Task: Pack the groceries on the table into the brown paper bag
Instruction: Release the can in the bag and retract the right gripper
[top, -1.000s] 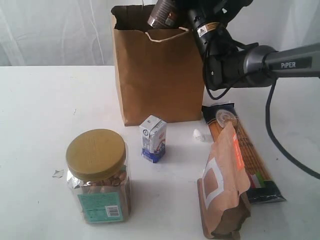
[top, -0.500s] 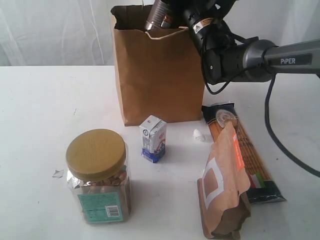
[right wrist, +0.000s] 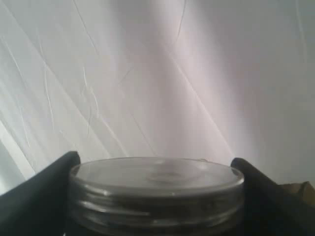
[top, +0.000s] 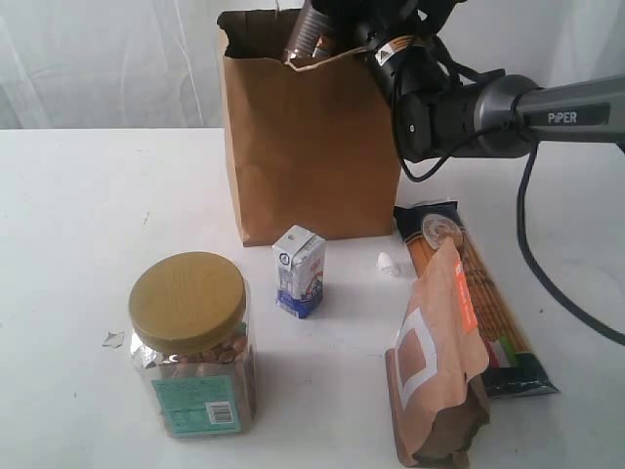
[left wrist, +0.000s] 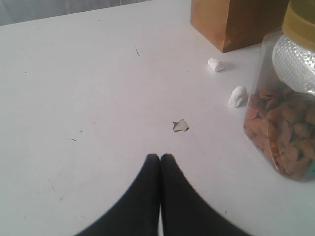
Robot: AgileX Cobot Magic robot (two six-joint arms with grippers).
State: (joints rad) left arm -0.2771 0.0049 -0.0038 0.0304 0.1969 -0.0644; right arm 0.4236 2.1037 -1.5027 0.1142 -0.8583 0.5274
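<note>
Right gripper (right wrist: 155, 164): clamped across the glass jar, one dark finger on each side of its body, jaws spread wide to fit it.

Key relation: the glass jar hung at the open mouth of the bag (top: 312, 147). Its lower end dipped just behind the bag's front rim, and its long axis was tilted, with the upper end leaning toward the bag's right side. The opening lay directly below the grip, so I judged the next move to be a short lowering and a release. The right arm was the nearer one by far.

Left gripper (left wrist: 160, 158): pinched shut on nothing, well above the table (top: 78, 215), well in front of the bag and beside the jar (top: 192, 342).

Not yet packed:
- carton (top: 299, 271), just in front of the bag
- pouch (top: 435, 371) and spaghetti pack (top: 479, 303), off the bag's front right corner, pouch leaning over the pack

Materials:
- bag: matte creased kraft, rim wavy, likely to buckle if knocked
- glass jar: rigid, ridged rim
- jar: clear ribbed plastic, tan lid
- pouch: soft paper
- spaghetti pack: long, flat, glossy film
</note>
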